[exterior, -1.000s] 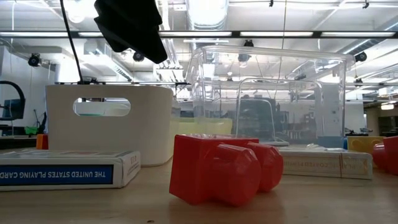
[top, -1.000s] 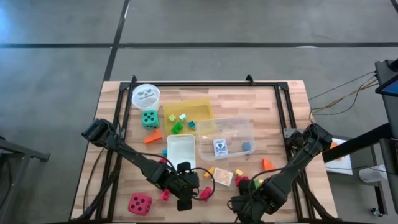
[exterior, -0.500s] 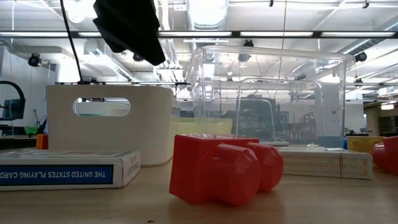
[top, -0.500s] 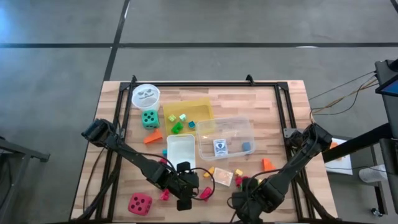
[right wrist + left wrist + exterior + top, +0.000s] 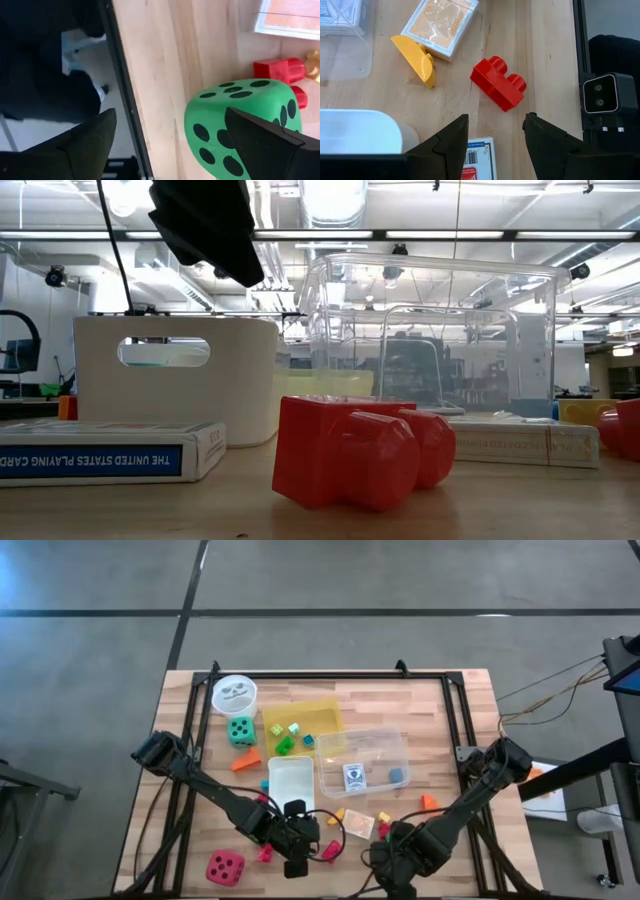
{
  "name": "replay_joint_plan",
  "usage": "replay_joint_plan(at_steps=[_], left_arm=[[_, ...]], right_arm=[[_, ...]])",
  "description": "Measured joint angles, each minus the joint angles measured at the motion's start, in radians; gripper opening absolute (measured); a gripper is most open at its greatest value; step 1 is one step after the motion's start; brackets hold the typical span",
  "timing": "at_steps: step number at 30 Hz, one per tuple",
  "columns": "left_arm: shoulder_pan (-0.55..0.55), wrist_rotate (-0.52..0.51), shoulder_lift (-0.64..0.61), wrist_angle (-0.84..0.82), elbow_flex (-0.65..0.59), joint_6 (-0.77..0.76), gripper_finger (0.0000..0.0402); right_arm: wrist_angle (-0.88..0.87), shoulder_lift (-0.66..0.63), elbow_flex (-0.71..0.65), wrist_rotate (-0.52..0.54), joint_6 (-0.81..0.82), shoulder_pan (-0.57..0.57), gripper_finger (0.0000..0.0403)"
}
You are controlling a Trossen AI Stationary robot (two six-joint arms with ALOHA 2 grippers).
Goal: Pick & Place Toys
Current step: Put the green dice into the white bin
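R claw (image 5: 170, 145) hangs over worktop (image 5: 450, 740) front edge w/ fingers spread wide, released, green die (image 5: 242, 125) just ahead betw. them, not gripped; L claw (image 5: 495, 135) half-open, holding nothing, above red block (image 5: 498, 82) nr yellow block (image 5: 415, 60) & card pack (image 5: 442, 22).

light: bright, even, ceiling strips | shadows: soft | glare: clear box (image 5: 430, 350) | blur: right wrist foreground
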Motion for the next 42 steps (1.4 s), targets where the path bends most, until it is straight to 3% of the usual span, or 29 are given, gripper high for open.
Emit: replay_joint_plan(at_steps=[9, 26, 31, 36, 42], left_arm=[[0.000, 0.000, 0.000, 0.000, 0.000, 0.000, 0.0187], [0.000, 0.000, 0.000, -0.023, 0.000, 0.001, 0.0187], [0.000, 0.000, 0.000, -0.023, 0.000, 0.001, 0.0187], [-0.004, 0.000, 0.000, -0.031, 0.000, 0.001, 0.0187], [-0.005, 0.000, 0.000, -0.030, 0.000, 0.001, 0.0187]], right_arm=[[-0.183, 0.000, 0.001, 0.046, -0.093, -0.005, 0.0361], [-0.152, 0.001, 0.054, 0.101, -0.113, -0.003, 0.0361], [-0.274, 0.000, 0.086, 0.154, -0.108, 0.002, 0.0361], [-0.292, 0.000, 0.070, 0.224, -0.157, 0.030, 0.0361], [-0.295, 0.000, 0.023, 0.229, -0.165, 0.049, 0.0361]])
